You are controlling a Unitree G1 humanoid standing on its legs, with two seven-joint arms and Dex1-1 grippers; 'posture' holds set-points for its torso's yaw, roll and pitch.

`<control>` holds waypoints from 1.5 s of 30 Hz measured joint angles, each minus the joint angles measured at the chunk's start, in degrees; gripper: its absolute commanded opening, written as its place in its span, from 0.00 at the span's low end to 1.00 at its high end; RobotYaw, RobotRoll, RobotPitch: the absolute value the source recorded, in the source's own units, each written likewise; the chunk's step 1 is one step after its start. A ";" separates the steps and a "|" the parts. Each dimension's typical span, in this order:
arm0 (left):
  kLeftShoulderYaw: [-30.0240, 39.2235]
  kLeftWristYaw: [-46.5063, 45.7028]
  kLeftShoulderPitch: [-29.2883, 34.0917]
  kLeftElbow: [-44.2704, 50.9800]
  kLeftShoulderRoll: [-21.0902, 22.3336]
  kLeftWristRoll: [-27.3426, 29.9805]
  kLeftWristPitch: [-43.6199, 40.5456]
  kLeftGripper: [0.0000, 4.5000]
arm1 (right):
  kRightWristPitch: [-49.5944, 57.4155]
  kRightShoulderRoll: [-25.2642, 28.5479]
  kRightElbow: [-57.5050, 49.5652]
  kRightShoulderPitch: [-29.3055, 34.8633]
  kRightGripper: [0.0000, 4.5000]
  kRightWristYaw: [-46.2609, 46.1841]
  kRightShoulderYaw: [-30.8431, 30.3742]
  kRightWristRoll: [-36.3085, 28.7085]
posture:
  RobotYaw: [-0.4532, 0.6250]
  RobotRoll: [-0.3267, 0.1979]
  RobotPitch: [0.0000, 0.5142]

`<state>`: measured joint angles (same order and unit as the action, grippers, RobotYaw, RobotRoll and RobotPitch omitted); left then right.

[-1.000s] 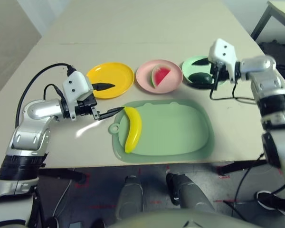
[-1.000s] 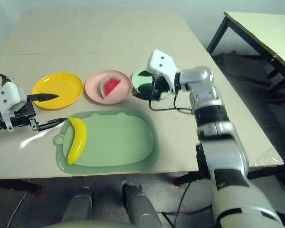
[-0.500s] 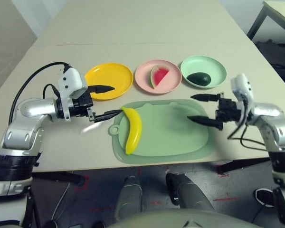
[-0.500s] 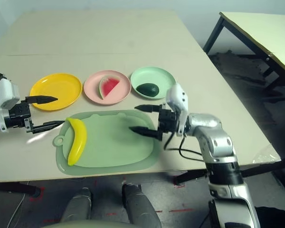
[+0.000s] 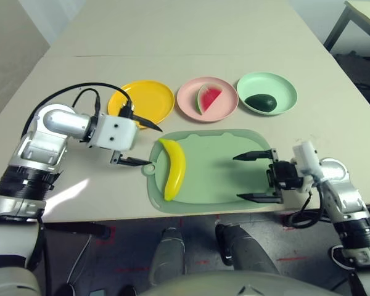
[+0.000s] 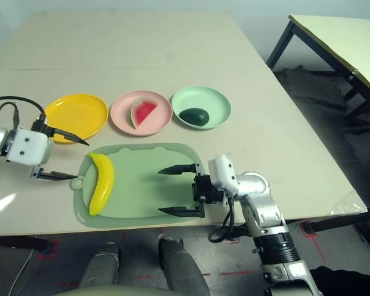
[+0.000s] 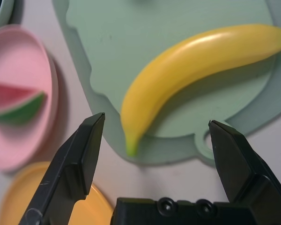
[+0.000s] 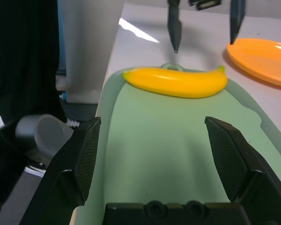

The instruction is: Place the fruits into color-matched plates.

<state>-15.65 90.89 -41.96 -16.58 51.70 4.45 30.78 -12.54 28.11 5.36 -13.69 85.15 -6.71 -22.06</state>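
The left gripper (image 5: 143,143) is hovering with its two black fingers spread wide, nothing between them. One fingertip is hanging just past the near rim of the yellow plate (image 5: 142,103), the other is reaching the ring tab of the green mat (image 5: 213,166). Just beyond those fingertips, apart from them, the banana (image 5: 174,167) is lying on the mat, its upper tip pointing toward the gap between the fingers.

The right gripper (image 5: 251,176) is also standing wide open and empty, both fingers pointing across the mat toward the banana, which is lying well ahead of their tips. The upper finger is hanging over the bare mat surface; the lower one is sitting over the mat's near edge.

Beyond the mat, the watermelon wedge (image 5: 208,98) is resting in the pink plate (image 5: 188,105), and the avocado (image 5: 260,102) is lying in the mint green plate (image 5: 286,94), both well apart from either gripper's fingers. The yellow plate is holding no fruit.
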 measured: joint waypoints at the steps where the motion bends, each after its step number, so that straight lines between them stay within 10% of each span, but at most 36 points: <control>1: -0.90 0.40 -1.04 -0.41 -0.36 -0.08 0.92 1.00 | -0.49 -0.08 0.43 -0.10 0.99 -0.04 -0.33 0.18 | 0.36 0.62 0.38; 26: -21.23 1.19 -13.07 -15.29 -8.30 -1.24 8.27 1.00 | -3.29 -1.02 0.76 -0.98 0.99 -7.76 -2.47 1.85 | 0.32 0.62 0.36; 37: -23.48 1.23 -10.98 -9.26 -3.98 3.48 0.57 0.35 | -4.28 -1.05 0.93 -1.05 1.00 -9.06 -3.46 2.43 | 0.32 0.62 0.35; 45: -21.18 1.40 -10.62 -8.02 -2.69 5.67 -4.06 0.35 | -4.44 -1.04 1.85 -2.06 1.00 -9.92 -3.56 2.49 | 0.33 0.62 0.36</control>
<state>-36.83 92.29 -52.58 -24.60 49.01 10.13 26.72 -16.98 27.07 7.21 -15.75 75.23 -10.27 -19.57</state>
